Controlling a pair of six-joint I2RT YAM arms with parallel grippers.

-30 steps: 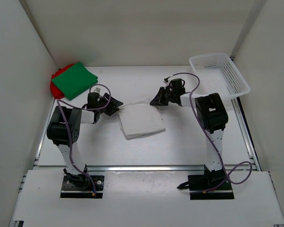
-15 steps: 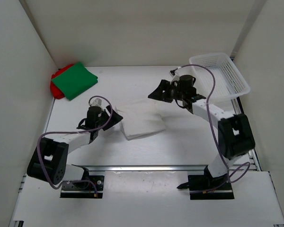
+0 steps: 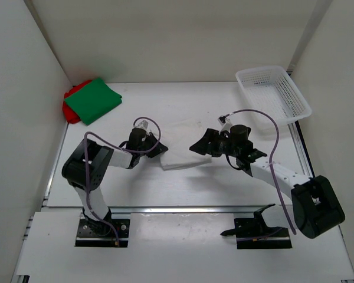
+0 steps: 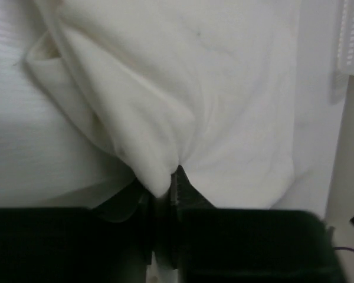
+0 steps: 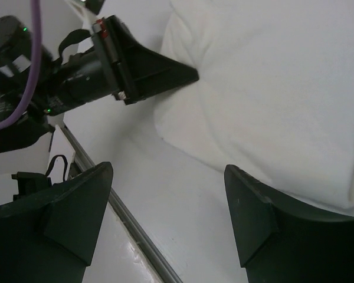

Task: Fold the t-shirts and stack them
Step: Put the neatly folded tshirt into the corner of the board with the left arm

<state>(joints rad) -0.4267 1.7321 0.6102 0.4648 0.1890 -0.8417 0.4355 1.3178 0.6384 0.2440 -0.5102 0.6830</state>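
Robot lab test cell, not home or shop. White table (image 3: pixel 135 186) boxed by plain white panel walls (image 3: pixel 17 118) on left, back and right. Aluminium rail (image 3: pixel 183 209) along table's near edge. Left arm (image 3: pixel 85 165) and right arm (image 3: pixel 271 174) rise from black base plates (image 3: pixel 103 231) bolted just nearer than that edge. Purple cables (image 3: pixel 277 132) loop along arms. White mesh basket (image 3: pixel 271 68) at table's far-right corner.
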